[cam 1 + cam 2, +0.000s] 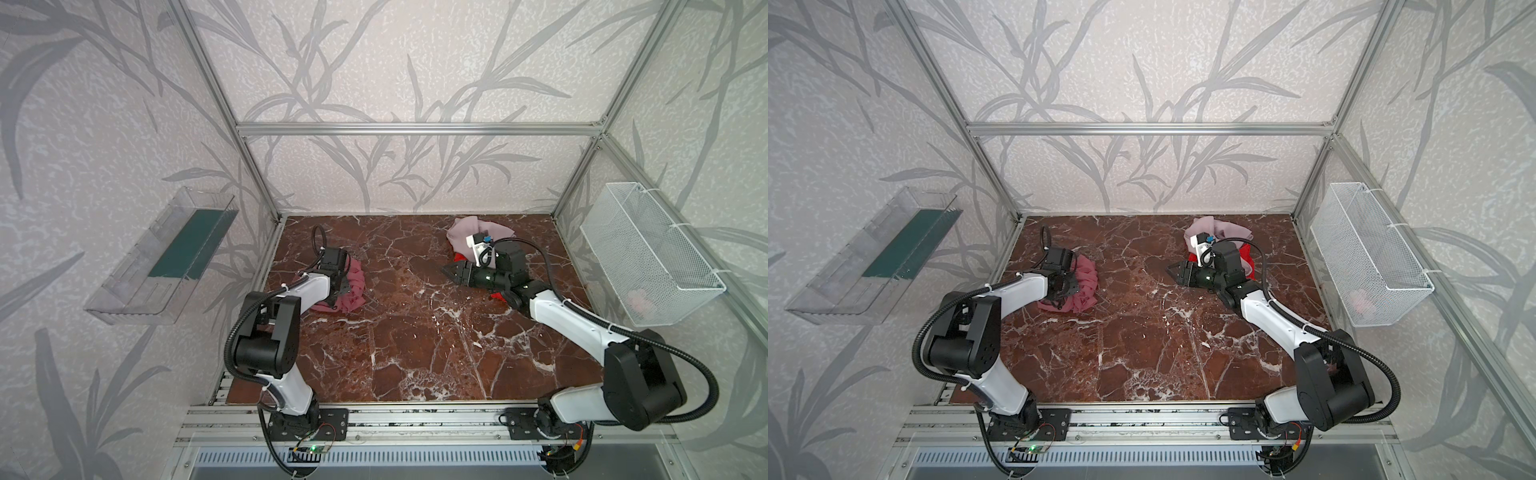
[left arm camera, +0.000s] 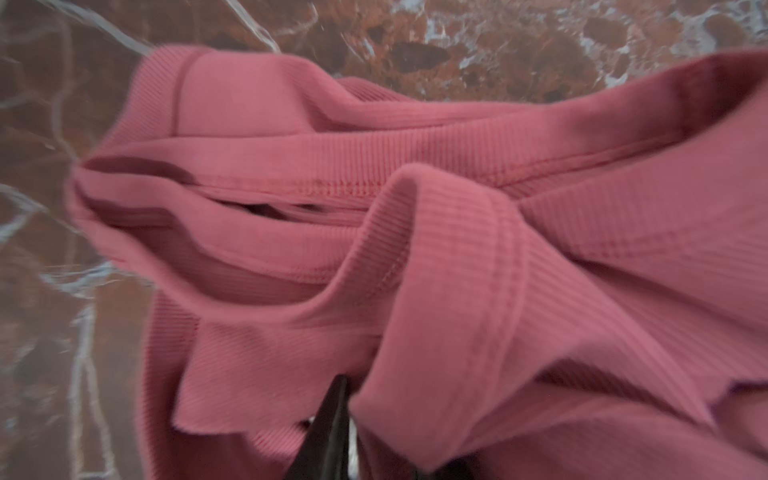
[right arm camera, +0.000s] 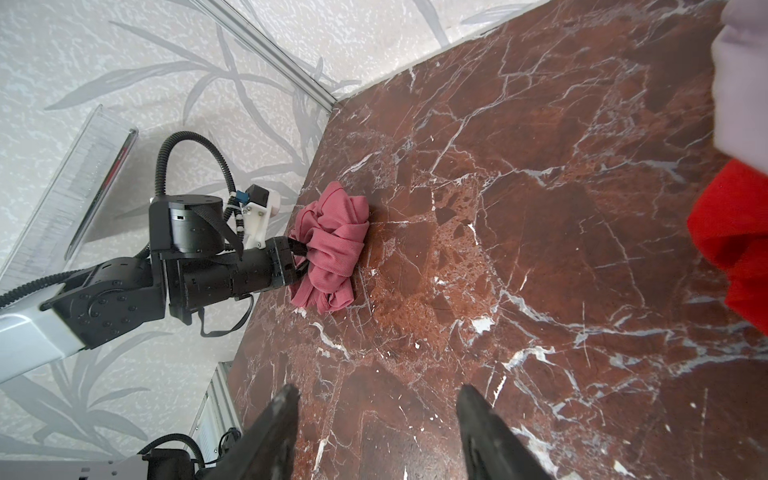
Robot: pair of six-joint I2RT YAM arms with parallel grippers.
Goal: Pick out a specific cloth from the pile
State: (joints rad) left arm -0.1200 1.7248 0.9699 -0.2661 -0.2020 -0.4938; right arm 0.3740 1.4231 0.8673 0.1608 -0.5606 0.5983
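Set-down step, we judge: cloth (image 3: 332, 245) at left gripper (image 3: 299, 258) tips, well apart from pile (image 1: 467, 230); gripped or released, we cannot tell. Right gripper (image 3: 376, 419) wide, empty. Next: free jaws, back off without snagging.

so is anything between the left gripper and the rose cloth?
Nothing visible. The left gripper is right at the dusty rose cloth, fingertips among its folds. That cloth lies by itself on the marble top, well apart from the pale pink cloth and red cloth at the back right.
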